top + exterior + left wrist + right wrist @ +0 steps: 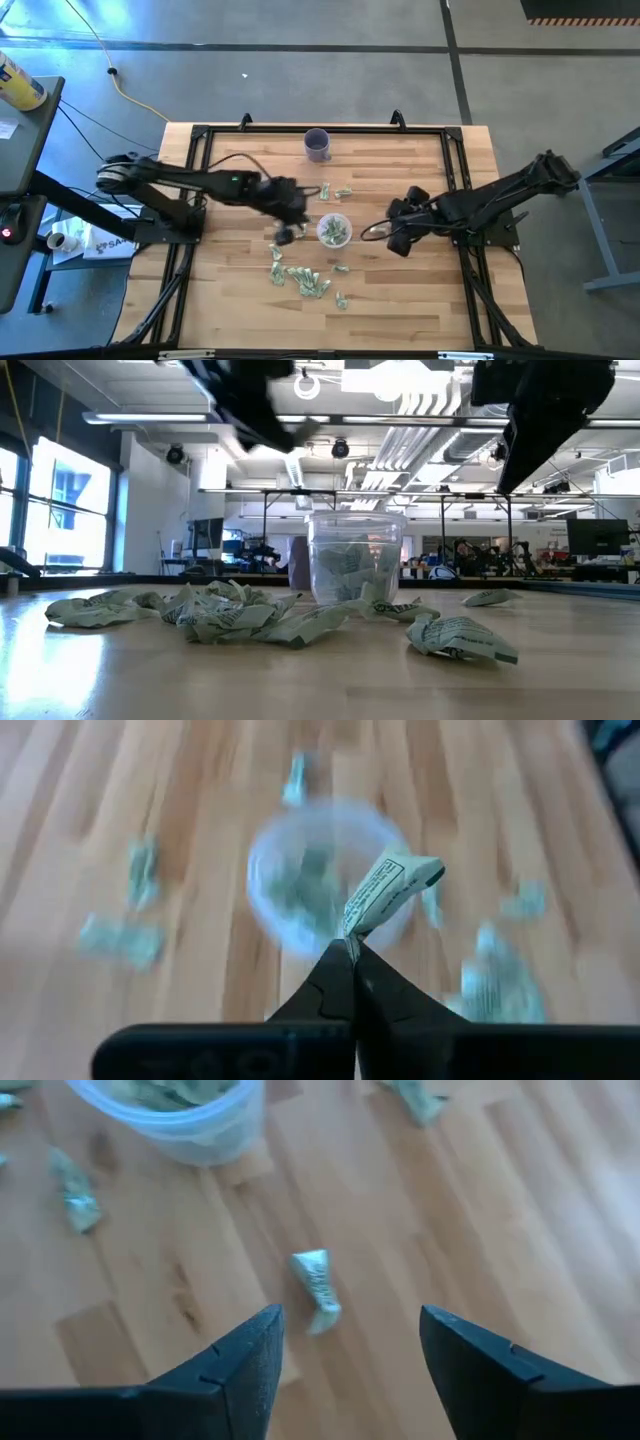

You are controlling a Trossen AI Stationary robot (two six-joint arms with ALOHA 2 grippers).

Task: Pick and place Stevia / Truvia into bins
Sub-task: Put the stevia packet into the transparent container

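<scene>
The left claw (350, 955) is clenched on one sachet (385, 890), held above the tabletop (420, 300) just at nine o'clock of the clear cup (334, 230). It should centre over the rim before letting go. The right claw (345, 1350) hangs released above a loose sachet (316, 1288) at the cup's three o'clock.

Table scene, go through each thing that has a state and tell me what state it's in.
Left gripper: shut on a sachet, above the tabletop just left of the clear cup.
Right gripper: open, empty, over a loose sachet.
Clear cup: upright, partly filled with sachets.
Purple cup: upright, contents not visible.
</scene>
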